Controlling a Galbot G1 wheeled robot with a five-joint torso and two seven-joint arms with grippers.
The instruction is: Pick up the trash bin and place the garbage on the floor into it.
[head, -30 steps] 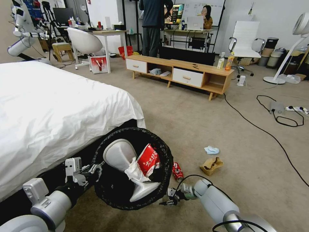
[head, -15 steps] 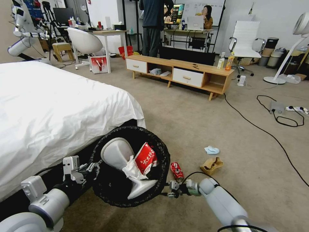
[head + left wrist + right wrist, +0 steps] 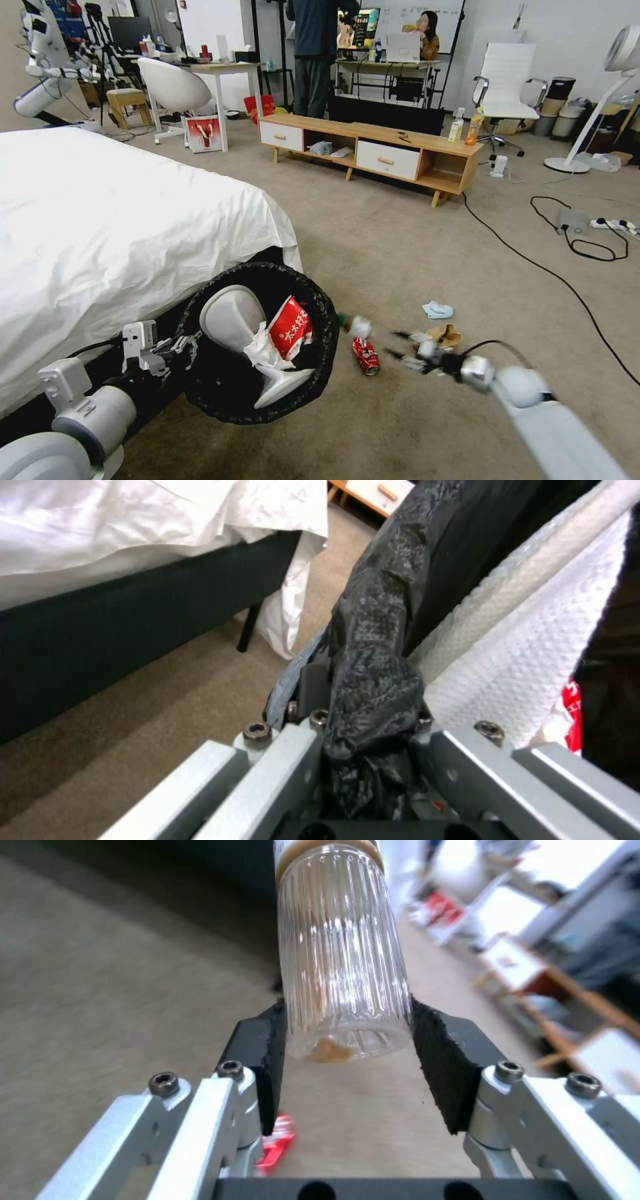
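Observation:
The trash bin (image 3: 200,393), lined with a black bag, hangs tilted beside the bed with its mouth facing me. My left gripper (image 3: 179,347) is shut on its bagged rim (image 3: 373,680). Inside lie a red-and-white carton (image 3: 291,328) and a white tissue (image 3: 262,350), against a white lid flap (image 3: 230,319). My right gripper (image 3: 399,348) reaches out just right of the bin. It is shut on a small clear ribbed bottle (image 3: 340,955) that points toward the bin (image 3: 361,327). On the floor below lie a crushed red can (image 3: 366,355), a brown paper bag (image 3: 445,335) and a light-blue mask (image 3: 438,310).
The bed with its white sheet (image 3: 120,220) lies close on the left. A low wooden TV stand (image 3: 373,150) stands ahead. Black cables (image 3: 533,263) and a power strip (image 3: 617,225) cross the carpet on the right. Open carpet lies in front of the bin.
My right arm swung from the bin's near rim out forward and to the right, above the can. The bottle now shows in its grip. The bin drifted slightly left.

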